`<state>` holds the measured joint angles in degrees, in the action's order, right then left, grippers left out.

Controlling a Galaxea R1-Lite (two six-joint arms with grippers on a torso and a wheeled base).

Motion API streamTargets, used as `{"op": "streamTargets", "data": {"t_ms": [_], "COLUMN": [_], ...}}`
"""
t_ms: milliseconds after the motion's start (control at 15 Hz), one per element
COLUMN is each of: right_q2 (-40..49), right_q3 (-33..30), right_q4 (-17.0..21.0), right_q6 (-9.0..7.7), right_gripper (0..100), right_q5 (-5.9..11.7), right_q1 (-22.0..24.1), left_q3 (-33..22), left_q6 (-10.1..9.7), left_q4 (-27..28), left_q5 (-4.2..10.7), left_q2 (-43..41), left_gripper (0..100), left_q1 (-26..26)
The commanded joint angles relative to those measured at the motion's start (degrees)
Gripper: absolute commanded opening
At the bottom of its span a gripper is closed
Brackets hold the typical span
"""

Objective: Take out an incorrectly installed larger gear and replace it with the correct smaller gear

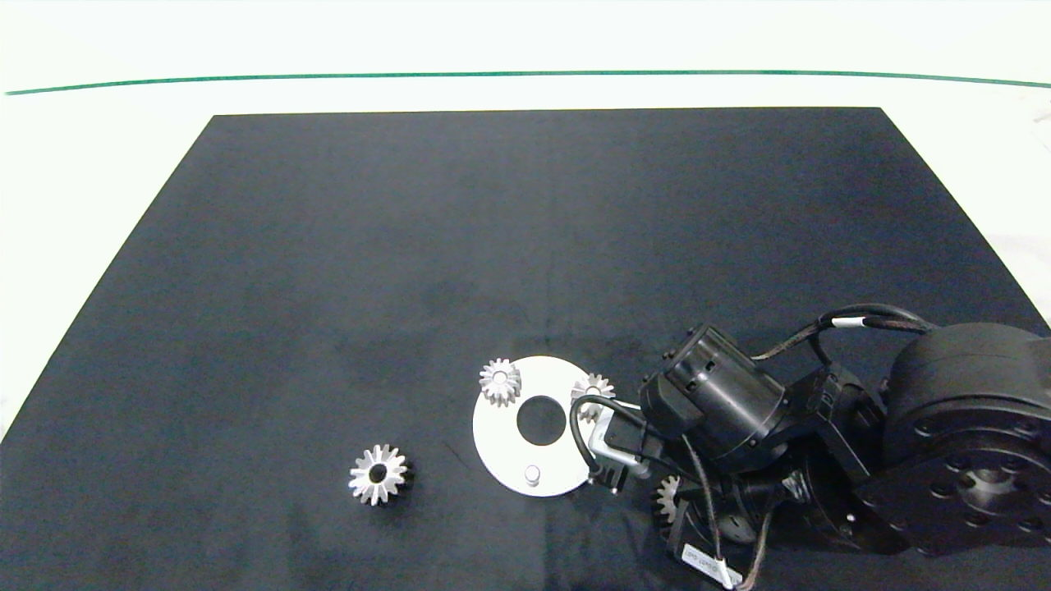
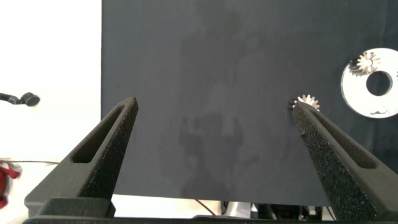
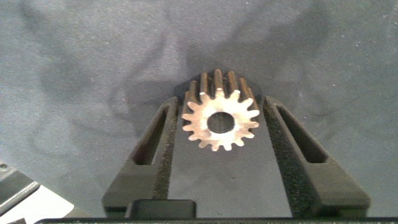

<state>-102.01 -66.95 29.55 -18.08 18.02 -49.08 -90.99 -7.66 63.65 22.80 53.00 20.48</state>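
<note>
— Smaller gear [image 3: 219, 122]: where was it, and how did it sit?

— Flat on the dark mat [image 1: 410, 246], bore facing up, between the fingers of the right pincer [image 3: 221, 155], which stood narrow around it; whether the pads touched the teeth I could not tell. That was just off the round plate's [image 1: 501, 439] near right edge.

— And the larger gear [image 1: 378, 474]?

— Lying flat, bore up, left of the plate and apart from it, with open mat all round.

— On the plate?

— Two small gears [image 1: 500, 381] along its far rim, and a bare peg [image 1: 532, 474] near its front edge.

— The left pincer [image 2: 214, 130]?

— Spread wide above bare mat by the counter's edge.
</note>
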Motion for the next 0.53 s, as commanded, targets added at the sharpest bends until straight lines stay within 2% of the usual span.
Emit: {"op": "streamTargets", "data": {"t_ms": [67, 533], "right_q2": [0.06, -0.03], "right_q3": [0.07, 0.24], "right_q4": [0.16, 0.16], "right_q6": [-0.11, -0.03], "right_gripper": [47, 34], "right_q5": [0.09, -0.09], "right_q1": [-0.05, -1.11], "left_q3": [0.02, 0.20], "left_q6": [-0.08, -0.08], "left_q4": [0.43, 0.43], "left_q5": [0.14, 0.14], "left_q2": [0.08, 0.08], "left_gripper": [100, 100], "left_q1": [0.00, 0.00]}}
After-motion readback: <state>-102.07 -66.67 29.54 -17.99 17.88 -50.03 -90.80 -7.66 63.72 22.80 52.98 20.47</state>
